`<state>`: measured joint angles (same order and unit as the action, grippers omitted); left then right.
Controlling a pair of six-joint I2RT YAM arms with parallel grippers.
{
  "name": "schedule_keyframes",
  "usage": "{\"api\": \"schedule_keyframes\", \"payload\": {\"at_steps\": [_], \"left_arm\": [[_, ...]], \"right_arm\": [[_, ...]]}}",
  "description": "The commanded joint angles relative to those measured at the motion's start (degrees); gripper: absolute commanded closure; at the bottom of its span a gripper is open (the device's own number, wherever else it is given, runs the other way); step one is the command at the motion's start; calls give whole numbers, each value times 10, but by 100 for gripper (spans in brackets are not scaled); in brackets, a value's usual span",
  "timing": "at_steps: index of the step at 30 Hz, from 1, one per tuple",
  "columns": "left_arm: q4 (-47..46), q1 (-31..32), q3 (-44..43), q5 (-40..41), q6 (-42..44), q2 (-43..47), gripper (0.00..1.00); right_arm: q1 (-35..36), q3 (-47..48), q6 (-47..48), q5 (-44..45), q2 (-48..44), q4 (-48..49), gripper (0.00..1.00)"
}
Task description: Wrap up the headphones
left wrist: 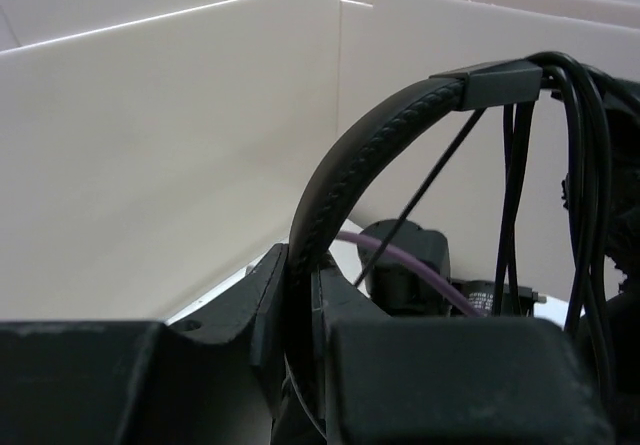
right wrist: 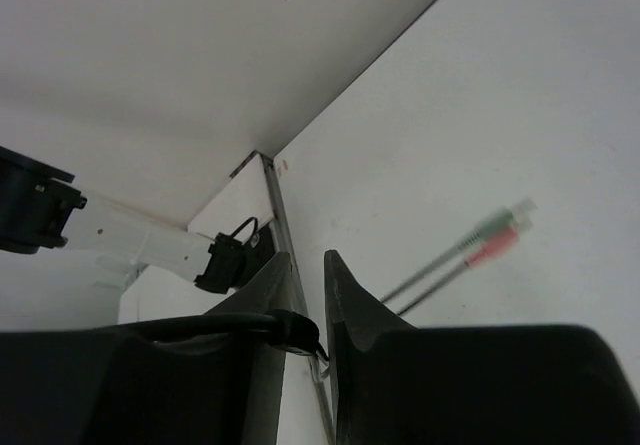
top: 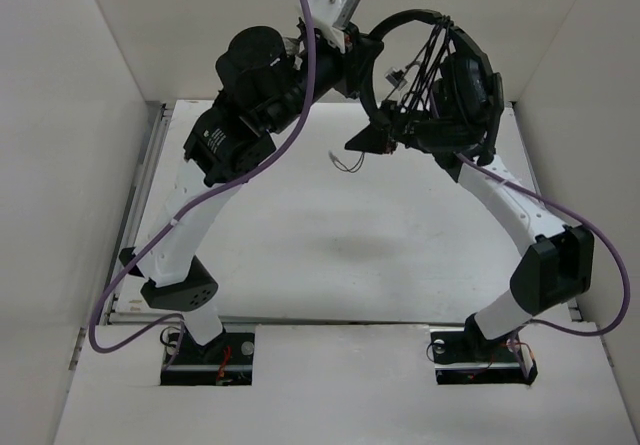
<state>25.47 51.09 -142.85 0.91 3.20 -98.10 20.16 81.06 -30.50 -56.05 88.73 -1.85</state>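
Note:
The black headphones (top: 462,83) hang in the air at the back of the table, between my two grippers. My left gripper (top: 366,73) is shut on the padded headband (left wrist: 372,155); the band passes straight between the jaws in the left wrist view. Several strands of the thin black cable (top: 420,65) run from the top of the band down past the earcup, and they show in the left wrist view (left wrist: 518,185). My right gripper (top: 358,143) is slightly open around the cable (right wrist: 290,328) near its end. The green and pink plugs (right wrist: 500,231) dangle below it, above the table (top: 345,161).
White walls (top: 70,145) enclose the white table (top: 330,245) on the left, back and right. Purple arm cables (top: 250,170) loop beside both arms. A metal rail (top: 150,180) runs along the table's left edge.

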Motion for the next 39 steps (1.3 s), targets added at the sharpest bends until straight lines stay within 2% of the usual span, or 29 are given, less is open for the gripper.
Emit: {"api": "schedule_keyframes", "payload": {"at_steps": [1, 21, 24, 30, 35, 39], "left_arm": [[-90, -11, -35, 13, -23, 21, 97], [-108, -87, -32, 57, -28, 27, 97], [-113, -96, -32, 64, -28, 26, 97], [-124, -122, -28, 95, -30, 24, 97], [-140, -153, -6, 158, -37, 23, 97], [-140, -171, 17, 190, -53, 23, 97]], "right_arm": [[20, 19, -15, -24, 16, 25, 74], [55, -6, -122, -53, 60, 139, 73], [55, -5, -127, -53, 65, 145, 75], [59, -11, -132, -55, 65, 149, 89], [71, -20, -95, -28, 57, 100, 97], [85, 11, 13, 24, 49, -21, 99]]}}
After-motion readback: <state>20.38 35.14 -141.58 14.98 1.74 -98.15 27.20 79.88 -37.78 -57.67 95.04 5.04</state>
